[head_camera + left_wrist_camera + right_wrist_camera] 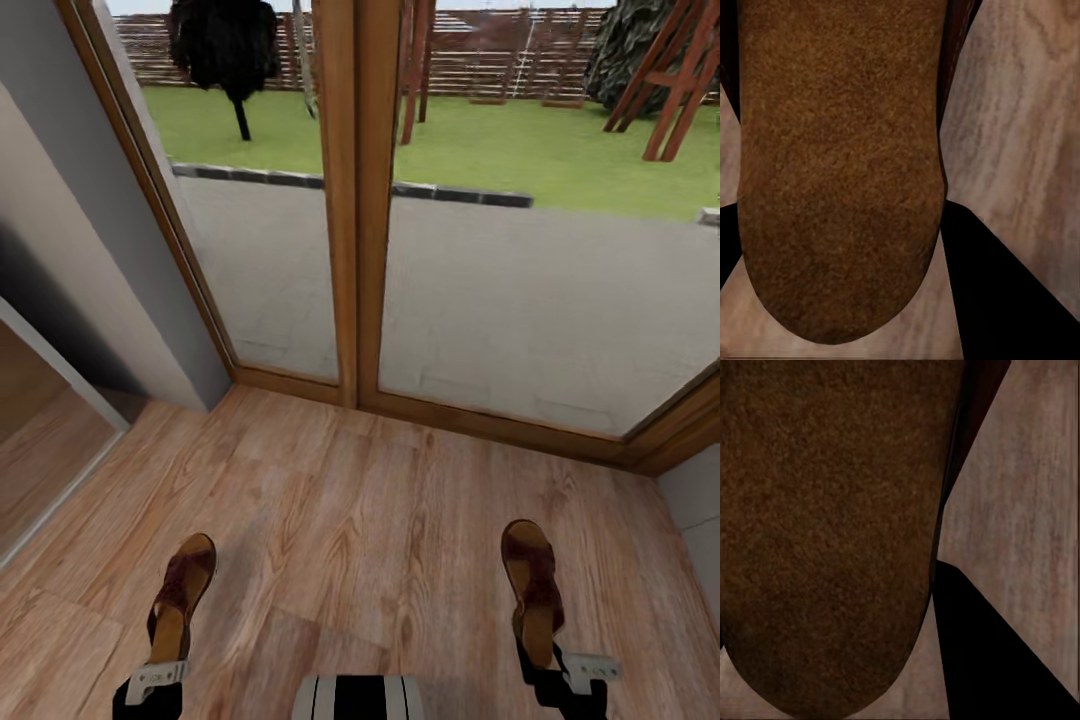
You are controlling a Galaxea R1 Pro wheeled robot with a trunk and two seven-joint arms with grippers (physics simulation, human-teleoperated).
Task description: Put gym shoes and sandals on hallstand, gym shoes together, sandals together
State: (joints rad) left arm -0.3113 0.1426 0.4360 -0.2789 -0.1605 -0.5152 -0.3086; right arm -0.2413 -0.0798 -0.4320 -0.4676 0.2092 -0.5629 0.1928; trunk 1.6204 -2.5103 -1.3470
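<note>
Where the head view's lower edge cuts across the robot's own striped body (358, 697), each arm carries one sandal by its heel end. The left gripper (152, 682) is closed on the left sandal (181, 597), its white bracket lying across the sandal's near end; the right gripper (562, 668) is closed on the right sandal (531, 590) in the same way. Both sandals are held above the corridor floor (360, 500), footbeds upward, long axes running away from the robot with the toes toward the glass door (350, 200). The left sandal leans its toe slightly rightward, the right one slightly leftward, and the two are well apart with bare planks between them.

The wrist views give what the head view cannot: the left wrist camera looks along a grainy tan footbed (840, 165) with a rounded end, a dark finger (1012, 285) beside it and pale planks under it. The right wrist camera shows a darker brown footbed (825, 532) in the same pose, with a dark finger (997, 652) at its side. Both show only parts of the woven straps, which the head view shows more fully.

Farther off, the floor meets the wooden door frame (357, 120), a grey wall (70, 250) stands at the left, and beyond the glass lie grey paving (520, 300), lawn (520, 150) and a wooden fence (500, 60).
</note>
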